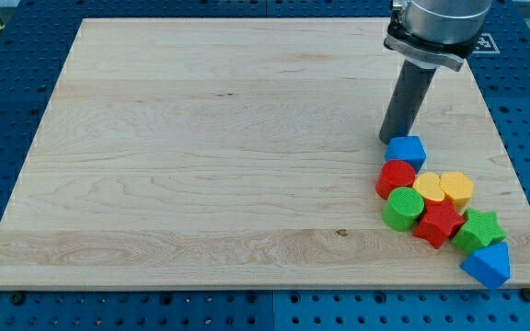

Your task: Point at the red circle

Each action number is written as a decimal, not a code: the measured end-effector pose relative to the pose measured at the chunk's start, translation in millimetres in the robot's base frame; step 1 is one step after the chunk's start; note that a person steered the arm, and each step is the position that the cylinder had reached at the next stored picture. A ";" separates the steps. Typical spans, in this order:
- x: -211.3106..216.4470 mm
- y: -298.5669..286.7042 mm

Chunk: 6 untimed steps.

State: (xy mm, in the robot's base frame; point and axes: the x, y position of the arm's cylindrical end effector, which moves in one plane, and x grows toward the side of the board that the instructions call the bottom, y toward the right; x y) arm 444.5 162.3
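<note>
The red circle (396,176) lies on the wooden board (201,138) at the lower right, in a tight cluster of blocks. My tip (391,140) rests on the board just above the cluster, touching or almost touching the left edge of the blue block (407,149), which sits right above the red circle. The tip is about a block's width above the red circle. Below the red circle lies a green circle (402,209).
The cluster also holds a yellow heart-like block (430,188), a yellow hexagonal block (457,188), a red star (438,223), a green star (479,230) and a blue triangle (488,266) near the board's lower right corner.
</note>
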 end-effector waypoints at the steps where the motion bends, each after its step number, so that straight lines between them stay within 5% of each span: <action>1: 2.9 9.0; 4: 12.5 52.7; 6: -23.9 -3.3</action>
State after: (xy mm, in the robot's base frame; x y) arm 420.7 158.9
